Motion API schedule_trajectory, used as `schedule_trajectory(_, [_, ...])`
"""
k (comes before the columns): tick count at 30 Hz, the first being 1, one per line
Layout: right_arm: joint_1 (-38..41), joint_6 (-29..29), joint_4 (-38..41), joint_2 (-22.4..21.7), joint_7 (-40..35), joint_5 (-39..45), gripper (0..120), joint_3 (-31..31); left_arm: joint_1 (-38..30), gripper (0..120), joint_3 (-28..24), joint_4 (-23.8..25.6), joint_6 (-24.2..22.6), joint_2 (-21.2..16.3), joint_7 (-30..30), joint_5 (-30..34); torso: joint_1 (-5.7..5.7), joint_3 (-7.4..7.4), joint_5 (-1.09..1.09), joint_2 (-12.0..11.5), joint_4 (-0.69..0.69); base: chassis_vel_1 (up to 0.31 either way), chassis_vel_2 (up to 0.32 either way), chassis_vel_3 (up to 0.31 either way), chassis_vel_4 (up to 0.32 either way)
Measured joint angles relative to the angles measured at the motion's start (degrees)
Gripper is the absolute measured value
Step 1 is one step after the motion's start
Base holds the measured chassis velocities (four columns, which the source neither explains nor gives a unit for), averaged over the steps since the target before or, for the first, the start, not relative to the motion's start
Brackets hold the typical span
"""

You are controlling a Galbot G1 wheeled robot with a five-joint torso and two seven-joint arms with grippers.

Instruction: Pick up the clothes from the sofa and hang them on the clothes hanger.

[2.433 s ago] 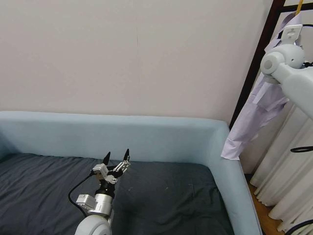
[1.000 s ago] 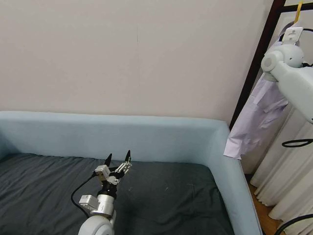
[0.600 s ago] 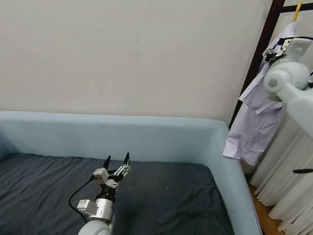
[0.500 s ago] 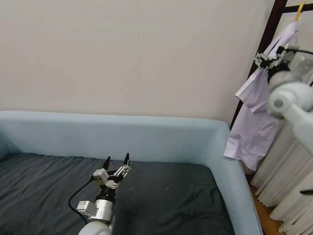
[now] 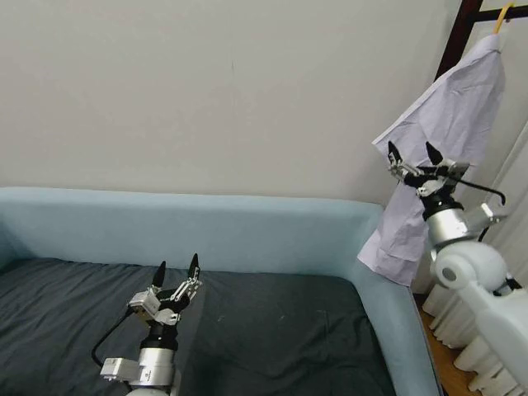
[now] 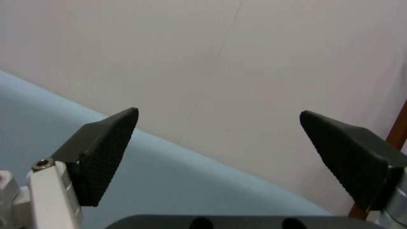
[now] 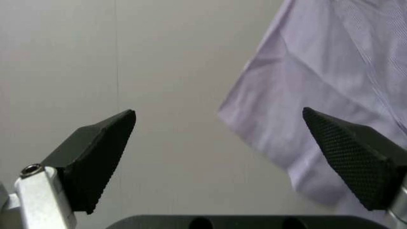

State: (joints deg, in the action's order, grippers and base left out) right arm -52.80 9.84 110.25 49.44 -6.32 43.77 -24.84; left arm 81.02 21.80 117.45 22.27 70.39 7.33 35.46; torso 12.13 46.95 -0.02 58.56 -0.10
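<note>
The pale wall point(image 5: 206, 91) fills the background, bare and open above the sofa. The light blue sofa point(image 5: 206, 227) spans the lower part of the head view. Its dark grey seat cushion point(image 5: 280, 330) is bare from the backrest to the right arm.

The lavender shirt point(image 5: 450, 132) hangs off the sofa, on a yellow hanger point(image 5: 501, 15) by the dark rack post point(image 5: 455, 37) at the upper right. Its long axis runs downward and slants left. The collar end is at the hanger, and the lower hem hangs just above the sofa's right rear corner.

The right gripper point(image 5: 410, 153) is raised in front of the shirt's left edge. Its fingers are spread wide and hold nothing. In the right wrist view the shirt point(image 7: 330, 95) lies beyond the fingers point(image 7: 102, 152), apart from them, with bare wall behind the rest of the gap.

The left gripper point(image 5: 177, 264) sits low over the seat cushion, near the backrest. Its fingers point(image 6: 102, 152) are also spread and empty, facing the wall and the sofa's top edge.
</note>
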Motion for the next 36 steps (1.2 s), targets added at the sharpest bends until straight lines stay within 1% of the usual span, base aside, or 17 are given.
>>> schedule_trajectory(1, [0.0, 0.0, 0.0, 0.0, 0.0, 0.0, 100, 0.0, 0.0, 100, 0.0, 0.0, 0.0, 0.0, 0.0, 0.0, 0.0, 0.0, 0.0, 0.0, 0.0, 0.0, 0.0, 0.0, 0.0])
schedule_trajectory(4, [-12.0, -1.5, 4.3, 6.5, 3.0, -6.9, 100, -6.6, 0.0, 100, -1.3, -0.3, -0.7, 0.0, 3.7, -3.1, -0.01, 0.0, -0.02, 0.0, 0.0, 0.0, 0.0, 0.0, 0.0])
schedule_trajectory(5, [-15.8, -1.7, 5.2, 8.6, 4.2, -8.8, 100, -8.1, -0.1, 100, -1.7, -0.8, -0.2, 0.1, 4.5, -4.7, 0.0, 0.0, -0.02, 0.0, 0.04, 0.0, 0.0, 0.0, 0.0])
schedule_trajectory(6, [-15.8, -1.7, 5.2, 8.6, 4.2, -8.8, 100, -8.1, -0.1, 100, -1.7, -0.8, -0.2, 0.1, 4.5, -4.7, 0.0, 0.0, -0.02, 0.0, 0.04, 0.0, 0.0, 0.0, 0.0])
schedule_trajectory(11, [-28.8, -2.5, 8.5, 16.8, 8.8, -16.8, 100, -12.3, -0.3, 100, -3.3, -2.1, 1.8, 0.8, 5.1, -8.5, 0.0, 0.0, -0.01, 0.0, 0.02, 0.0, 0.0, 0.0, 0.0])
schedule_trajectory(12, [-28.8, -2.5, 8.5, 16.8, 8.8, -16.8, 100, -12.3, -0.3, 100, -3.3, -2.1, 1.8, 0.8, 5.1, -8.5, 0.0, 0.0, -0.01, 0.0, 0.02, 0.0, 0.0, 0.0, 0.0])
schedule_trajectory(14, [-31.7, -3.7, 10.2, 19.3, 9.0, -19.9, 100, -12.9, 0.1, 100, -3.8, -2.2, 2.0, 1.0, 5.8, -9.6, 0.0, 0.0, -0.02, 0.0, 0.03, 0.0, 0.0, 0.0, 0.0])
schedule_trajectory(15, [-34.5, -5.7, 12.6, 22.4, 9.2, -23.2, 100, -13.4, 1.0, 100, -4.2, -1.9, 1.3, 1.1, 7.9, -11.5, 0.0, 0.0, -0.03, 0.0, 0.03, 0.0, 0.0, 0.0, 0.0])
schedule_trajectory(16, [-35.6, -6.6, 13.7, 23.9, 9.2, -24.5, 100, -13.6, 1.7, 100, -4.4, -1.4, 0.4, 1.2, 9.1, -12.4, 0.0, 0.0, -0.03, 0.0, 0.04, 0.0, 0.0, 0.0, 0.0])
schedule_trajectory(17, [-35.6, -6.6, 13.7, 23.9, 9.2, -24.5, 100, -13.6, 1.7, 100, -4.4, -1.4, 0.4, 1.2, 9.1, -12.4, 0.0, 0.0, -0.03, 0.0, 0.04, 0.0, 0.0, 0.0, 0.0])
schedule_trajectory(19, [-37.6, -8.9, 16.2, 27.4, 9.2, -27.7, 100, -13.8, 3.3, 100, -4.7, 0.3, -2.1, 1.5, 11.9, -13.4, 0.0, 0.0, -0.04, 0.0, 0.05, 0.0, 0.0, 0.0, 0.0])
schedule_trajectory(20, [-39.1, -10.3, 17.9, 30.3, 8.8, -30.7, 100, -13.6, 4.3, 100, -4.7, 1.5, -4.0, 1.8, 13.8, -13.9, 0.0, 0.0, -0.03, 0.0, 0.04, 0.0, 0.0, 0.0, 0.0])
schedule_trajectory(22, [-39.6, -10.7, 18.3, 31.3, 8.6, -31.9, 100, -13.4, 4.8, 100, -4.6, 2.0, -4.8, 1.9, 14.4, -14.2, 0.0, 0.0, -0.04, 0.0, 0.03, 0.0, 0.0, 0.0, 0.0])
schedule_trajectory(23, [-40.4, -10.9, 18.9, 34.0, 8.0, -35.2, 100, -12.6, 6.1, 100, -4.6, 2.9, -7.2, 2.2, 16.5, -14.9, -0.01, 0.0, -0.02, 0.0, 0.02, 0.0, 0.0, 0.0, 0.0])
schedule_trajectory(25, [-40.7, -8.8, 18.0, 37.9, 7.8, -39.6, 100, -11.5, 7.7, 100, -4.7, 3.7, -9.6, 2.4, 18.6, -15.7, -0.01, 0.0, -0.02, 0.0, 0.05, 0.0, 0.0, 0.0, 0.0])
schedule_trajectory(28, [-40.7, -7.8, 17.4, 39.0, 7.8, -41.0, 100, -11.2, 8.1, 100, -4.7, 4.0, -10.0, 2.5, 19.1, -15.8, -0.01, 0.01, -0.03, 0.0, 0.05, 0.0, 0.0, 0.0, 0.0])
schedule_trajectory(36, [-40.3, -7.4, 17.0, 38.9, 7.7, -41.1, 100, -11.0, 8.1, 100, -4.7, 4.0, -10.1, 2.5, 19.2, -15.8, 0.0, 0.01, -0.02, 0.0, 0.03, 0.0, 0.0, 0.0, 0.0])
